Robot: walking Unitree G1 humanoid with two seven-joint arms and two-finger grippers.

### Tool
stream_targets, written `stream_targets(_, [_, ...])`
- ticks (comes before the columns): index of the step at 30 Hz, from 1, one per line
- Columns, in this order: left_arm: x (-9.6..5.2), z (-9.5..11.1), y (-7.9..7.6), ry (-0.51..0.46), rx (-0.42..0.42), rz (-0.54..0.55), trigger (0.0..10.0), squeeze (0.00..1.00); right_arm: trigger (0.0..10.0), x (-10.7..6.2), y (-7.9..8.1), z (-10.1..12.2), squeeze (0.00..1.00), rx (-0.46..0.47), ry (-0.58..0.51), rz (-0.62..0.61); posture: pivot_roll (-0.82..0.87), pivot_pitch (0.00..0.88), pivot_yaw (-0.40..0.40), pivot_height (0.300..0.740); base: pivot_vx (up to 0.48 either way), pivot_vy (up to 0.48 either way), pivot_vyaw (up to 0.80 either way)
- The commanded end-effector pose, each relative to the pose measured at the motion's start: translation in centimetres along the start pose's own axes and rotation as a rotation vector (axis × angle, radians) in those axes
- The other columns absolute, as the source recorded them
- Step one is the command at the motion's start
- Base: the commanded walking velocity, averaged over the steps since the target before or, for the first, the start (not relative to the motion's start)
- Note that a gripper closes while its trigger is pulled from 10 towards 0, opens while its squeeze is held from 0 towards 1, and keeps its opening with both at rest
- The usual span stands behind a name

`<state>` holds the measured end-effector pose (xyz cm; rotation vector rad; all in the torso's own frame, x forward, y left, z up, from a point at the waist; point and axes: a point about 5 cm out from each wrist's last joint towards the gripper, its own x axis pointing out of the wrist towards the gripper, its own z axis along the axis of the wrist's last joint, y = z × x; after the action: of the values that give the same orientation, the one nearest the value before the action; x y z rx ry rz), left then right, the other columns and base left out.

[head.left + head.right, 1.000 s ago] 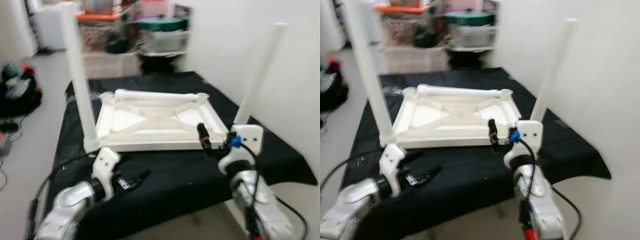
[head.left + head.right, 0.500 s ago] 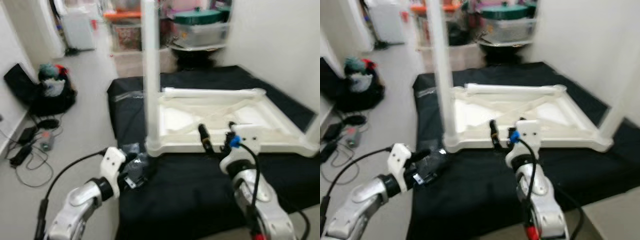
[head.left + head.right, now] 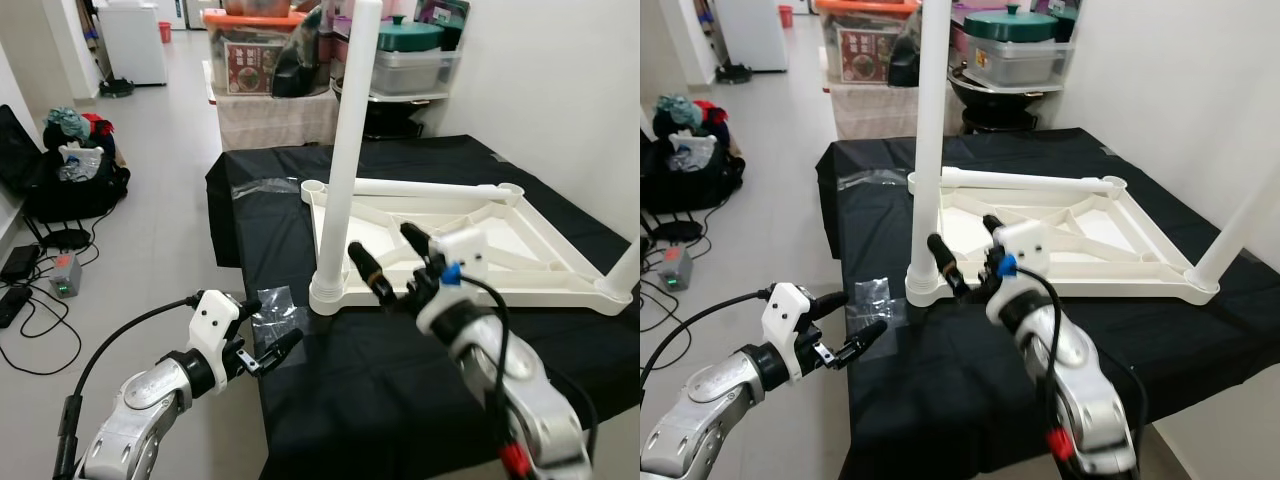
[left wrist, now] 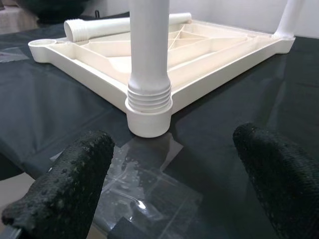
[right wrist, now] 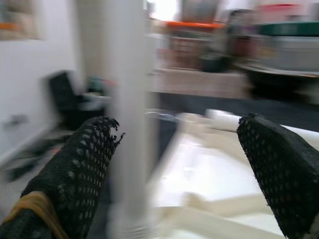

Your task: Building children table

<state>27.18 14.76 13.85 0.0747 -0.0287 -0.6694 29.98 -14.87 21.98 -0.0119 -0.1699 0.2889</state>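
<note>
Left eye view: white tabletop (image 3: 470,235) lies upside down on black cloth (image 3: 380,360); one leg (image 3: 345,150) upright in near-left corner, loose leg (image 3: 420,188) lying along far edge; R gripper (image 3: 392,257) wide open, empty, just beside upright leg; L gripper (image 3: 268,330) open, empty, low by cloth's edge nr clear plastic wrap (image 3: 270,315).

Camera has swung left since the earlier frames, so the whole scene sits shifted right and is sharp now. The right tool (image 3: 390,255), which was low at the tabletop frame's (image 3: 520,270) near edge, is now raised with fingers spread, close beside the upright leg (image 3: 345,160). The left tool (image 3: 268,335) is at the black worktop's left edge, beside the clear plastic scrap (image 3: 272,315).
</note>
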Motion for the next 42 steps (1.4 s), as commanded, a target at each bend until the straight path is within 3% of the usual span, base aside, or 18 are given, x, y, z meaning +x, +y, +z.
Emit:
stream_targets(1, [-0.1,-0.5,-0.2,0.013,0.002,0.005,10.0,0.0,10.0,0.8,-0.8,-0.9,0.0,0.052,0.056,-0.08,0.1,0.0,-0.077,0.74,0.0,0.0,0.0])
stream_targets(4, [-0.1,-0.5,-0.4,0.014,0.002,0.004,10.0,0.0,10.0,1.6,0.2,-0.5,0.0,0.097,0.034,-0.001,0.11,0.0,-0.08,0.74,0.0,0.0,0.0])
stream_targets(13, [0.1,-0.6,-0.4,0.013,0.01,0.006,10.0,0.0,10.0,3.8,2.1,0.8,0.0,0.078,-0.016,0.228,0.14,0.0,-0.102,0.74,0.0,0.0,0.0])
stream_targets(16, [0.1,-0.7,-0.4,0.012,0.009,0.009,10.0,0.0,10.0,4.2,1.9,0.8,0.0,0.065,-0.01,0.224,0.14,0.0,-0.102,0.74,0.0,0.0,0.0])
stream_targets(24, [0.1,-0.7,-0.7,0.008,0.008,0.015,10.0,0.0,10.0,7.2,0.4,-0.7,0.0,0.064,0.064,0.055,0.16,0.0,-0.117,0.74,0.0,0.0,0.0])
stream_targets(25, [0.1,-0.6,-0.7,0.007,0.01,0.017,10.0,0.0,10.0,8.0,0.8,-0.8,0.0,0.072,0.064,0.053,0.17,0.0,-0.116,0.74,0.0,0.0,0.0])
stream_targets(29, [0.1,-0.6,-0.8,0.007,0.013,0.015,10.0,0.0,10.0,8.9,1.6,-0.7,0.0,0.096,0.051,0.094,0.18,0.0,-0.119,0.74,0.0,0.0,0.0])
stream_targets(34, [0.2,-0.3,-0.7,0.002,0.017,0.021,10.0,0.0,10.0,10.1,4.7,0.8,0.0,0.104,-0.024,0.269,0.19,0.0,-0.132,0.74,0.0,0.0,0.0])
stream_targets(38, [0.2,-0.3,-0.7,0.002,0.016,0.025,10.0,0.0,10.0,10.2,5.2,1.0,0.0,0.093,-0.038,0.308,0.2,0.0,-0.135,0.74,0.0,0.0,0.0])
stream_targets(42, [0.1,-0.6,-0.9,0.009,0.013,0.028,10.0,0.0,10.0,10.7,4.8,0.1,0.0,0.077,0.006,0.25,0.19,0.0,-0.137,0.74,0.0,0.0,0.0])
